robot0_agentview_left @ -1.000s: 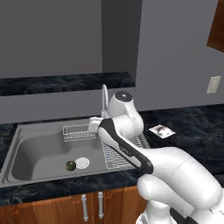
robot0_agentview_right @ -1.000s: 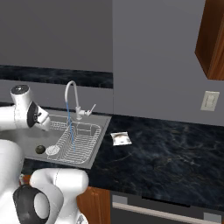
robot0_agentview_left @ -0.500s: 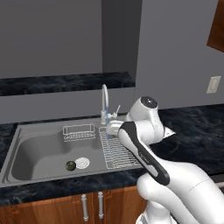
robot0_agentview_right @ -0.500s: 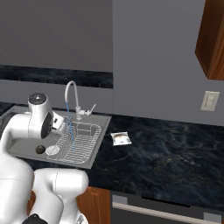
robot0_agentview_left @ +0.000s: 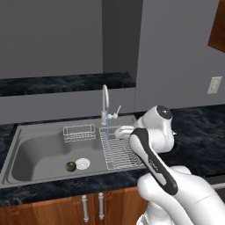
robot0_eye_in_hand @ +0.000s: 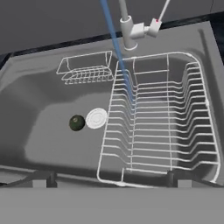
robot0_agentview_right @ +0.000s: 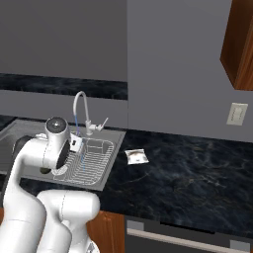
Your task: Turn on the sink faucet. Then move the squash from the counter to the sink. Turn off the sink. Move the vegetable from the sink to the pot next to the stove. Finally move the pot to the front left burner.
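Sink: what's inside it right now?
Squash beside the drain, a wire rack, a small basket, and water running from the faucet. The arm hides part in base views.

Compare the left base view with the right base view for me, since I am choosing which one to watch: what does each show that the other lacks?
The left base view shows the small round dark green squash beside the round white drain, plus the small wire basket at the basin's back wall. The right base view shows a small white packet on the black veined counter and a dark appliance front below it. Both show the thin silver gooseneck faucet with a blue stream running, the wire dish rack, the grey steel sink and the white arm.
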Robot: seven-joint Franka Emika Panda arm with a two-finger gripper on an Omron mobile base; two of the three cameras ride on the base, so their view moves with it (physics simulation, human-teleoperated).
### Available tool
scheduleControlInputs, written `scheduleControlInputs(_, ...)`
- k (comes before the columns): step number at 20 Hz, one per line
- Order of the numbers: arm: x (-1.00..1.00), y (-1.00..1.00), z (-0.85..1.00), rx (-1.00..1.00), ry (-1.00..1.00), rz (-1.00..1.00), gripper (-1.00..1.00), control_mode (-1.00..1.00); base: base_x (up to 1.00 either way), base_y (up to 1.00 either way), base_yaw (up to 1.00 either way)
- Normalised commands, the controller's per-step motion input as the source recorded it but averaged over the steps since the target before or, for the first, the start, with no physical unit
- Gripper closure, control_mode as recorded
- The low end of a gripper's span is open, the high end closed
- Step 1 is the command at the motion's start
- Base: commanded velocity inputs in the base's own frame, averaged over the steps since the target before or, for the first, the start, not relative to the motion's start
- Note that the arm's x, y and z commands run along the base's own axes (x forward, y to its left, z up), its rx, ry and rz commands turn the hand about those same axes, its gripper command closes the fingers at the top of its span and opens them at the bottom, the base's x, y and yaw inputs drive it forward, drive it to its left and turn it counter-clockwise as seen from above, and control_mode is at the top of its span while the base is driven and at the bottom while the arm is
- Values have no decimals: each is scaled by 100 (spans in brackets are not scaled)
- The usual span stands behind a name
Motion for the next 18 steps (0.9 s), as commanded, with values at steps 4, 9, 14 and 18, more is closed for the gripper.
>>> scheduleControlInputs(4,18,-3,-3,0,-10,5,-100,-100,0,0,0)
scheduleControlInputs(9,18,-24,0,0,-17,10,-100,-100,0,0,0)
scheduleControlInputs(14,20,-31,0,0,-14,11,-100,-100,0,0,0)
scheduleControlInputs(18,30,-32,0,0,-10,10,-100,-100,0,0,0)
